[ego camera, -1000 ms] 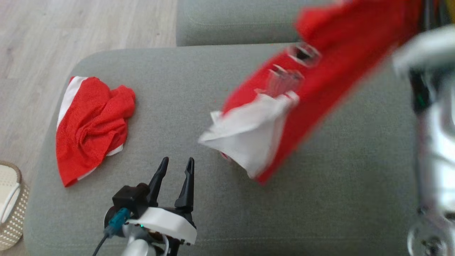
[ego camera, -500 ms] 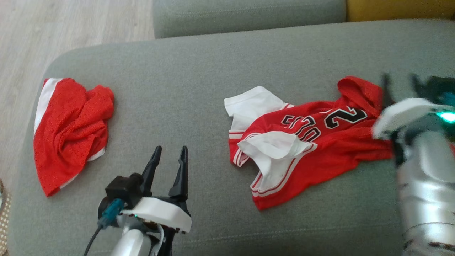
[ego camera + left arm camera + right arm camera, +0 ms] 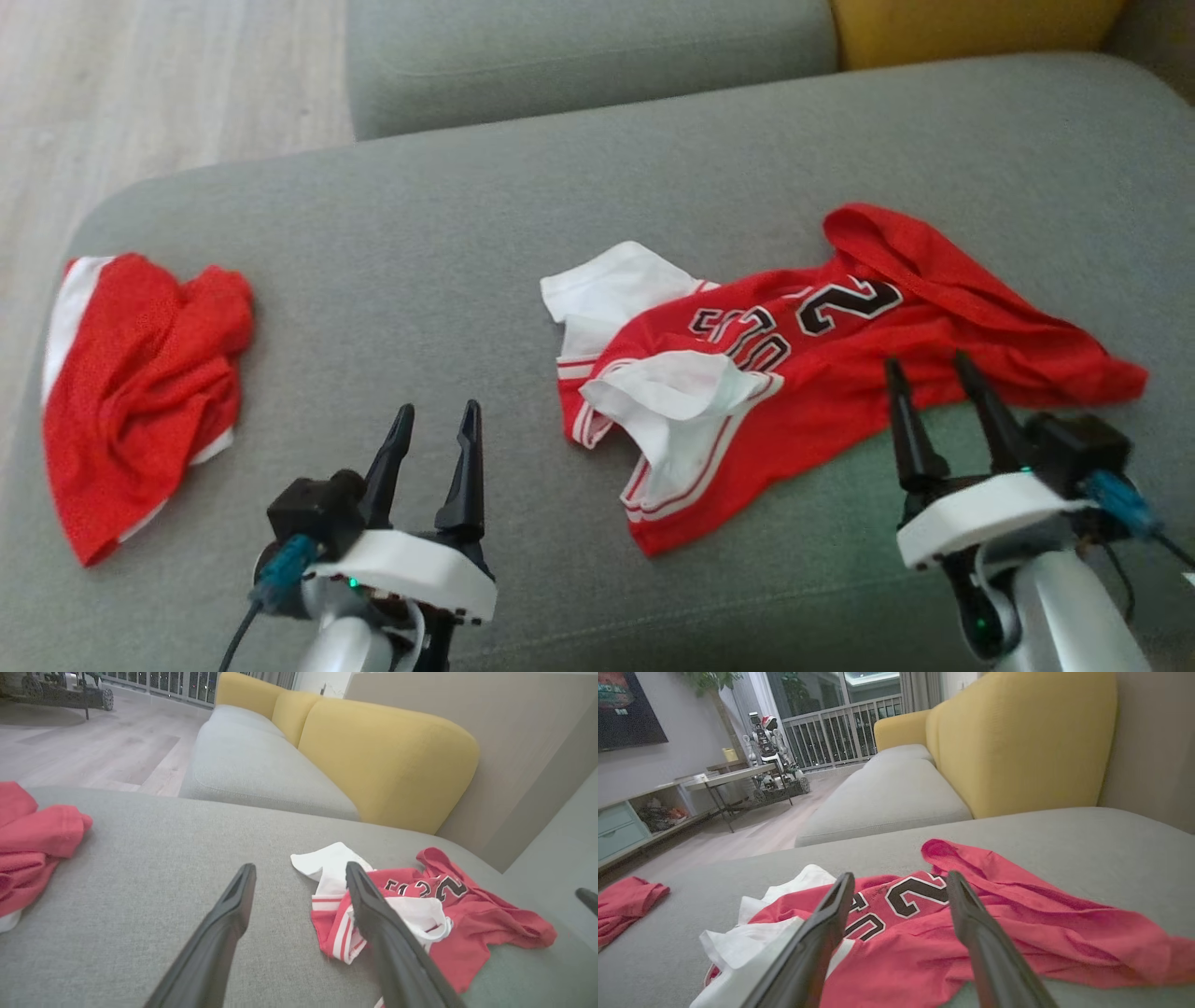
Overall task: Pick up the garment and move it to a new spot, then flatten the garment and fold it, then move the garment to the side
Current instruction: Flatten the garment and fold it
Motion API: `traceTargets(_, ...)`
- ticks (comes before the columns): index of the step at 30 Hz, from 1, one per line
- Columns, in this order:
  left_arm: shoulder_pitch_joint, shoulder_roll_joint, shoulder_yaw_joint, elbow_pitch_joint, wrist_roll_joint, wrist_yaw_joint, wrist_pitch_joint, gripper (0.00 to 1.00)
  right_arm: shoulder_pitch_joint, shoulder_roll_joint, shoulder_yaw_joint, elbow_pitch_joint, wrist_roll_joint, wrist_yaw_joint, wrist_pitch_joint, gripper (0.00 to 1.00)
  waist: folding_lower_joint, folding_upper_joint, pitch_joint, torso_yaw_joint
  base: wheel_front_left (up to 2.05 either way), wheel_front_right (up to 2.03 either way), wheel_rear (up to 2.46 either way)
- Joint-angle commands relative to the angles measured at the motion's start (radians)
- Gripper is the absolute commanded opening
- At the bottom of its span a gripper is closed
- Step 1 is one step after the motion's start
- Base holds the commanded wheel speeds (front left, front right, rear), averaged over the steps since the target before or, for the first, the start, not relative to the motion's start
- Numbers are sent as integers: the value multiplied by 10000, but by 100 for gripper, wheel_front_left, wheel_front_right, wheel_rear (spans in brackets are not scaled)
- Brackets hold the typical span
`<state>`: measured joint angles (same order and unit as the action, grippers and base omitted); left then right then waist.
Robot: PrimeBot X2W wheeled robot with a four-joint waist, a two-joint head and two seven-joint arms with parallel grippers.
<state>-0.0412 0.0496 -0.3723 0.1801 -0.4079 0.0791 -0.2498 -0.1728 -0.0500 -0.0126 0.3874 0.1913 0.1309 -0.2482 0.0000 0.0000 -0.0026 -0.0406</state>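
Jersey (image 3: 803, 373), red with white trim and black numerals, lies crumpled on the right half of a grey sofa cushion (image 3: 467, 233). The right gripper (image 3: 924, 359) sits at its near edge, fingers spread and holding nothing. The left gripper (image 3: 437, 411), also spread, is over bare cushion. At the far left lies a second red cloth (image 3: 140, 392), perhaps shorts.

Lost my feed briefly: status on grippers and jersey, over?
Left gripper open, right gripper open, both empty. Jersey crumpled on grey cushion, not flattened. Other red garment apart, far left.
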Motion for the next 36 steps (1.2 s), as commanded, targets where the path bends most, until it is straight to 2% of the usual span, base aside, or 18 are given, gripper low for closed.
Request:
traceTargets(1, -452, 7, 405, -135, -27, 62, -120, 100, -349, -4, 171, -767, 154, -2, -110, 100, 0, 0, 198, -217, 0, 0, 0)
traceTargets(8, -1931, 7, 388, 1183, 17, 113, -120, 100, 20, -4, 529, -2525, -103, -2, 520, 100, 0, 0, 1124, -1029, 0, 0, 0)
traceTargets(13, -3499, 25, 25, 3132, 168, 36, 26, 100, -76, -3, 710, -3298, 58, -2, 798, 100, 0, 0, 1751, -1748, 0, 0, 0)
traceTargets(18, -5056, 73, -255, 5191, 239, -381, 835, 100, -42, -3, 830, -3468, 62, -2, 772, 100, 0, 0, 2230, -2391, 0, 0, 0)
traceTargets(27, -6122, 442, -265, 6816, 135, -729, 1414, 100, -104, -3, 879, -3355, 156, -2, 487, 100, 0, 0, 2580, -2832, 0, 0, 0)
traceTargets(28, -6198, 478, -256, 6932, 115, -771, 1409, 23, -123, -3, 904, -3336, 149, -2, 465, 100, 0, 0, 2595, -2864, 0, 0, 0)
traceTargets(29, -6278, 513, -236, 7034, 86, -809, 1390, 0, -139, -3, 927, -3320, 148, -2, 443, 100, 0, 0, 2608, -2892, 0, 0, 0)
traceTargets(36, -7187, 936, -47, 7195, 108, -769, 781, 0, -201, -3, 981, -3136, 186, -2, 289, 100, 0, 0, 2590, -2959, 0, 0, 0)
